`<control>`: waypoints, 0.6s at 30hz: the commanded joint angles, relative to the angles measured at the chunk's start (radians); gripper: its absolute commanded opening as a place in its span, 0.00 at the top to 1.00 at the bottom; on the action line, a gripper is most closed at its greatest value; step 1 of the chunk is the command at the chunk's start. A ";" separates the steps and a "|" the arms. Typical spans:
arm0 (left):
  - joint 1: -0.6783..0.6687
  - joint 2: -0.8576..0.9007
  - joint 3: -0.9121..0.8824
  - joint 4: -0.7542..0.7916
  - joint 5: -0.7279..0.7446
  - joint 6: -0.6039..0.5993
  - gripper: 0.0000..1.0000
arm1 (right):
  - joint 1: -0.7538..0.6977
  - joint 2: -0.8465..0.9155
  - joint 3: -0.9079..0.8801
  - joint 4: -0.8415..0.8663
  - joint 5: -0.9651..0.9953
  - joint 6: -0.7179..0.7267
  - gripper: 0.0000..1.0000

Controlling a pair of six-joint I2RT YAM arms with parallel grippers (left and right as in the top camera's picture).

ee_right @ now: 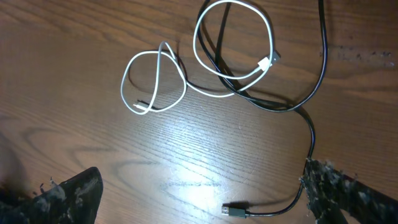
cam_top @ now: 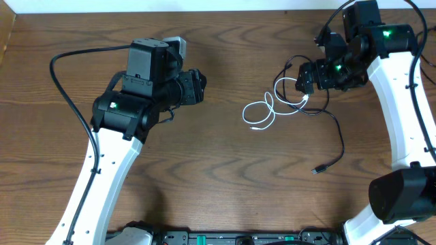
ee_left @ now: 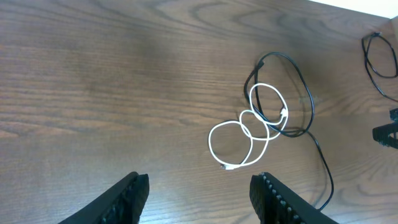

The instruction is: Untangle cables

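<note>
Three thin cables lie on the wooden surface [cam_top: 204, 156]: one white cable [cam_top: 259, 112] coiled in loops, one black cable [cam_top: 334, 133] crossing it to the right, and another black cable at the far right. Two robot arms stand over them, one left arm [cam_top: 109, 163] and one right arm [cam_top: 402, 102].

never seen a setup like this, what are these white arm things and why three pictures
These are two robot arms at a wooden table. One picture looks down from above; the other two come from cameras on each wrist, so the dark shapes at their bottom edges are that arm's own fingers. The left gripper and the right gripper are both open and hold nothing. On the table lie three thin cords: a white cable in loops, a black cable crossing through it, one plug end trailing away, and another black cable at the far right. The first two are tangled together, lying between the arms.
</note>
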 commanded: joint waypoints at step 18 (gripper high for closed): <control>0.001 0.014 -0.016 -0.065 0.016 0.019 0.43 | 0.006 -0.005 -0.003 0.206 0.158 -0.086 0.01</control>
